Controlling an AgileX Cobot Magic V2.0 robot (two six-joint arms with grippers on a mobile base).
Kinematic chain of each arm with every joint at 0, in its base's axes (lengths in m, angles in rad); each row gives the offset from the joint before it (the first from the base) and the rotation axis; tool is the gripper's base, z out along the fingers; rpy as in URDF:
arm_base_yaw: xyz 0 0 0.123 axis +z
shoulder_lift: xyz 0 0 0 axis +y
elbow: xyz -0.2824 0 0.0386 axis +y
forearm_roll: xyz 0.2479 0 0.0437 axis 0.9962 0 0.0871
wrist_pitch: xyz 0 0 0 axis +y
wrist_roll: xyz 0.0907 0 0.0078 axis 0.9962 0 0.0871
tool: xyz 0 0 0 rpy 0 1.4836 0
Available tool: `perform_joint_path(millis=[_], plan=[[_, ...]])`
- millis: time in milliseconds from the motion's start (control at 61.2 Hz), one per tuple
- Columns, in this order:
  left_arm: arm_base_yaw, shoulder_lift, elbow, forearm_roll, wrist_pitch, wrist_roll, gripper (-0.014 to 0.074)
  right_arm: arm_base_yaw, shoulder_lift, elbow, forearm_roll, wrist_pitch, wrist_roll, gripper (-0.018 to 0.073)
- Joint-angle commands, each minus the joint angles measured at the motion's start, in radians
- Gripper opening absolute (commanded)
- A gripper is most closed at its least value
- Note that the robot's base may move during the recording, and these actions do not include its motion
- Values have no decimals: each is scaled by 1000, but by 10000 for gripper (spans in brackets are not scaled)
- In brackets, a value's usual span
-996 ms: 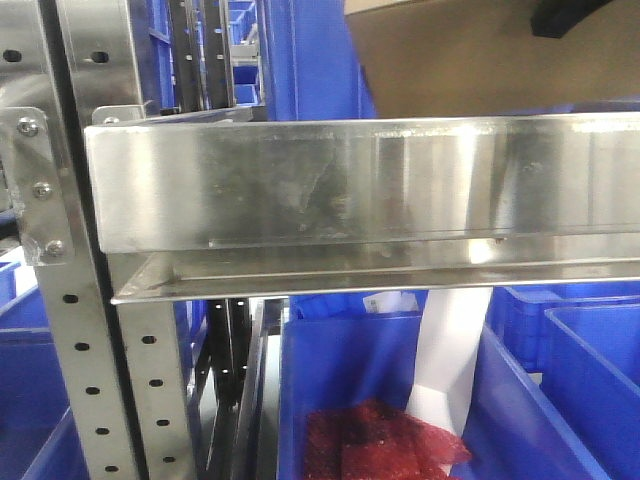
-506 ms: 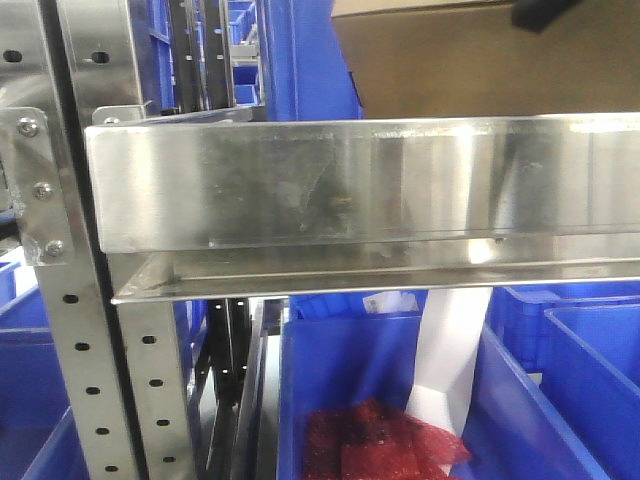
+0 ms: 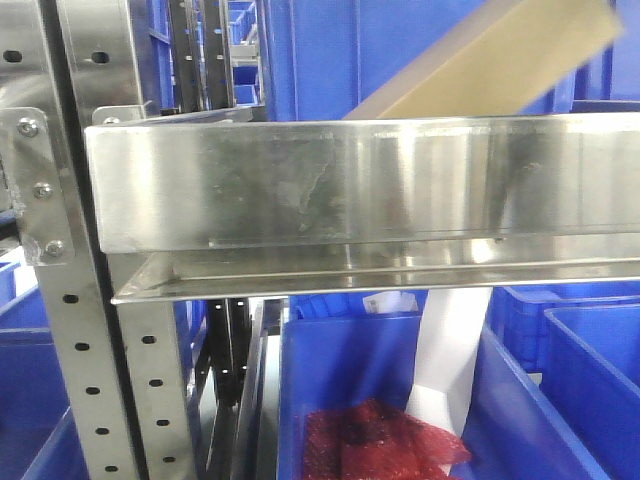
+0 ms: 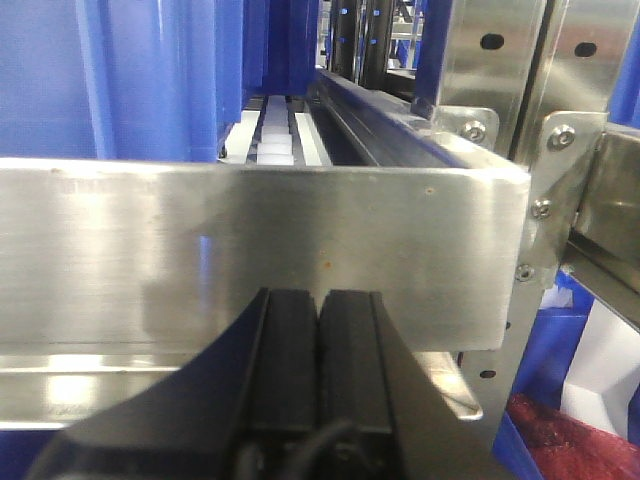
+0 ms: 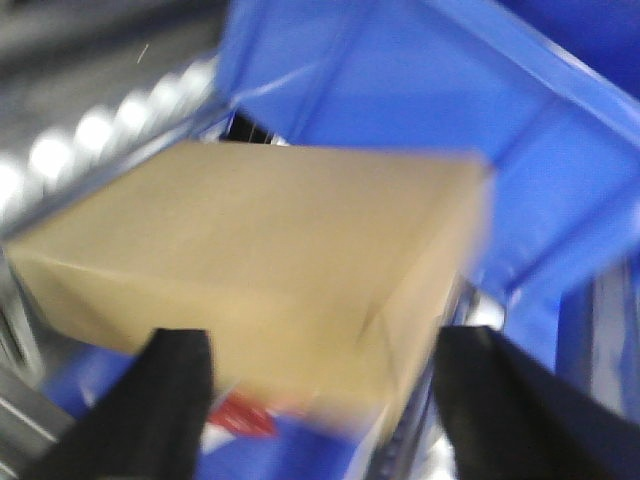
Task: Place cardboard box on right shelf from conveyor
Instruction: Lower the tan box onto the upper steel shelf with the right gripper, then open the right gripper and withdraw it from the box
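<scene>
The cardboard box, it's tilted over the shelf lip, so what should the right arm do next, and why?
Probably draw the right gripper straight back. Its fingers stand apart on either side of the cardboard box and do not appear to clamp it. The box leans at a steep angle behind the right shelf lip, seemingly already let go, so backing away should avoid knocking it.

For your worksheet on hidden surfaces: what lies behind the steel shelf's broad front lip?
Above the front lip a tilted cardboard box rises, with blue bins behind it. The lip covers the box's lower part, so its footing cannot be seen.
</scene>
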Motion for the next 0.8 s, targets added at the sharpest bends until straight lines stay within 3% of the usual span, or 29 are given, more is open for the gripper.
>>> perform_joint_path(millis=[0, 131, 294, 539, 784], plan=[[-2, -15, 10, -6, -87, 0, -116, -7, -96, 39, -70, -146, 194, 407], [-2, -15, 10, -6, -87, 0, -116, -7, -209, 134, -91, -196, 347, 248], [-2, -15, 10, -6, -87, 0, -116, -7, -342, 212, -99, -197, 409, 60], [-2, -15, 10, -6, -87, 0, -116, -7, -526, 288, -232, -194, 499, 60], [-2, -15, 10, -6, -87, 0, -116, -7, -563, 297, -237, -191, 499, 60]])
